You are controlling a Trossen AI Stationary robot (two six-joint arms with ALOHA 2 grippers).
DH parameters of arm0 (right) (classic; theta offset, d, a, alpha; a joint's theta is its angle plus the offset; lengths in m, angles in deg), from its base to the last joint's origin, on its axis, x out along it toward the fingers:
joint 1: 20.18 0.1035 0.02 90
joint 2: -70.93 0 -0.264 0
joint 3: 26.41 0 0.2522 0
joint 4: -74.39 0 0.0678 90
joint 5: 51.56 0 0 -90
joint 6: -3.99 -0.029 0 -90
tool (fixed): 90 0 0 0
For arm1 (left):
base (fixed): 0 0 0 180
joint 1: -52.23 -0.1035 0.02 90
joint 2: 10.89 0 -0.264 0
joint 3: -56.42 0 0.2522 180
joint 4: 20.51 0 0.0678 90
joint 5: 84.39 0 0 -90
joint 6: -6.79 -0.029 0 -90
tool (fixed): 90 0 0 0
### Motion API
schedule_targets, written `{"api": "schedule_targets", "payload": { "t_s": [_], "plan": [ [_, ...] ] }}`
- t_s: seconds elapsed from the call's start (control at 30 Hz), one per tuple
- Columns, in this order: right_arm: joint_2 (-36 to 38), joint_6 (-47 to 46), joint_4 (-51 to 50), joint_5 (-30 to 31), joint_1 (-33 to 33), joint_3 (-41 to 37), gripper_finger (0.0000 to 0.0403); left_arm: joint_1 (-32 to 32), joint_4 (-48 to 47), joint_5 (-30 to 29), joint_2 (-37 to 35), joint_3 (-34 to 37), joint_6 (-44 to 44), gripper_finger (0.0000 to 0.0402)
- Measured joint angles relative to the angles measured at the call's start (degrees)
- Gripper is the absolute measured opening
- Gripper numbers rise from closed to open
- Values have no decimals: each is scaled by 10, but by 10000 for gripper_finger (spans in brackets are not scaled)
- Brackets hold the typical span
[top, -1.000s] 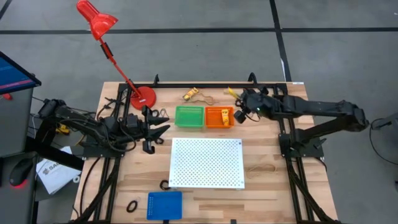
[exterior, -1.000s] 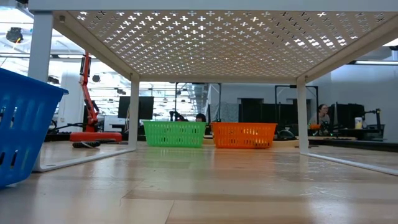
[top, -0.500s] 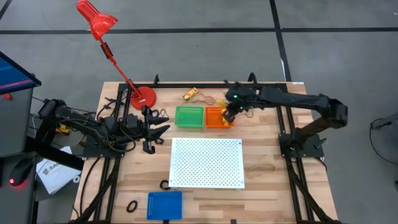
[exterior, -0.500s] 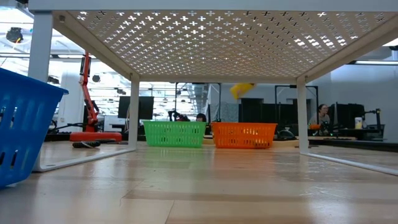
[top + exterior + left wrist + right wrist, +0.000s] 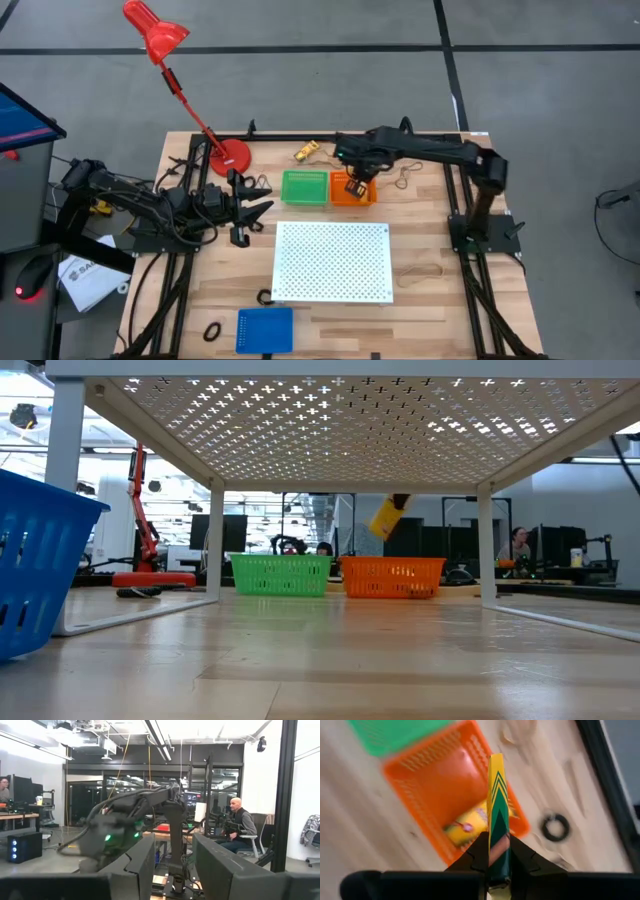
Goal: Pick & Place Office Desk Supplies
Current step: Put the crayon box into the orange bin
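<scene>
My right gripper (image 5: 355,176) hangs over the orange basket (image 5: 366,196), shut on a thin yellow box with green chevrons (image 5: 496,795). In the low view the box (image 5: 388,516) shows tilted above the basket (image 5: 392,577). A yellow block (image 5: 467,826) lies inside the basket. My left gripper (image 5: 252,206) waits at the table's left, open with nothing between its fingers (image 5: 172,870). Tan rubber bands (image 5: 422,269) and black loops (image 5: 212,329) lie on the table. My right gripper pinches the box's near end (image 5: 498,846) between its two fingers, one on each flat face. The fingers point steeply down, along the box's length. The box sticks out beyond the fingertips, tilted and lifted clear above the orange basket.
A green basket (image 5: 305,187) stands left of the orange one. A white perforated board (image 5: 333,262) on legs covers the table's middle. A blue basket (image 5: 265,330) sits at the near edge, a red lamp (image 5: 230,155) at the far left. A black ring (image 5: 555,827) lies beside the orange basket.
My right gripper has swung toward the table's left, from beside the orange basket to above it. It has sunk and tipped from a slant to pointing steeply down. The yellow box has come with it, still held.
</scene>
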Motion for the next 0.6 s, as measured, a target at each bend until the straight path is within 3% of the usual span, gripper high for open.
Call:
{"api": "schedule_targets", "payload": {
  "t_s": [0.17,0.6],
  "plan": [
    [-56,5,-49,13,5,38,29,0,0,0,0,0,0,122],
    [-59,19,-63,4,28,39,29,0,0,-5,0,0,-5,122]
  ]
}}
